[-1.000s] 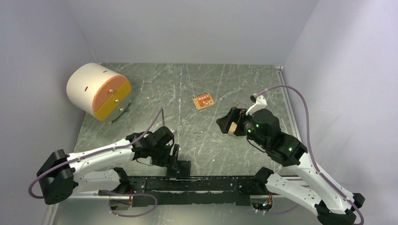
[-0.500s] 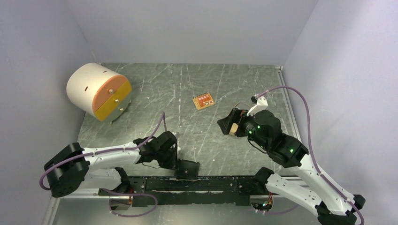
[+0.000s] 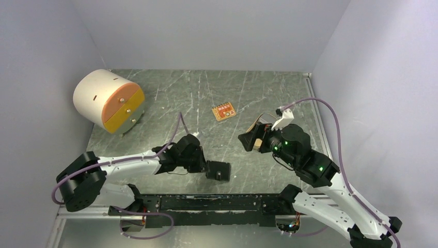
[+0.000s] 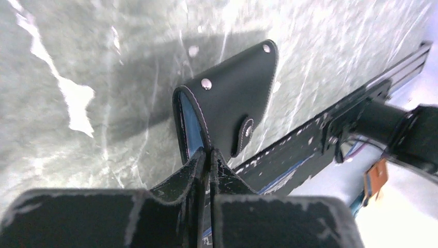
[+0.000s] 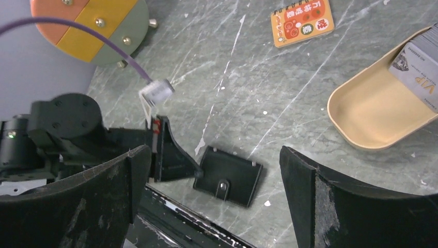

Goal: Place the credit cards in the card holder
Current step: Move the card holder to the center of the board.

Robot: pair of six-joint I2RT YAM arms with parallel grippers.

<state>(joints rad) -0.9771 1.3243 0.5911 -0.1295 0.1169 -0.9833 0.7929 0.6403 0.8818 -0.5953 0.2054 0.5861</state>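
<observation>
The card holder (image 3: 220, 171) is a small black wallet with a snap tab, low over the table's near middle. My left gripper (image 3: 207, 169) is shut on one edge of it. In the left wrist view the fingertips (image 4: 200, 161) pinch one leaf of the card holder (image 4: 230, 98), and blue lining shows beside them. The credit cards (image 5: 419, 61) are a grey stack leaning in a tan tray (image 5: 369, 111). My right gripper (image 5: 214, 153) hangs open above the table with nothing between its fingers. In the top view the right gripper (image 3: 248, 136) covers the cards.
An orange notepad (image 3: 223, 111) lies toward the back middle. A white cylinder with orange and yellow drawers (image 3: 107, 101) stands at the back left. A black rail (image 3: 217, 201) runs along the near edge. A corner of the tan tray (image 3: 256, 143) shows under the right gripper.
My left gripper has shut on the card holder and carried it right and away from the near rail toward mid-table. The right arm has barely shifted and stays open.
</observation>
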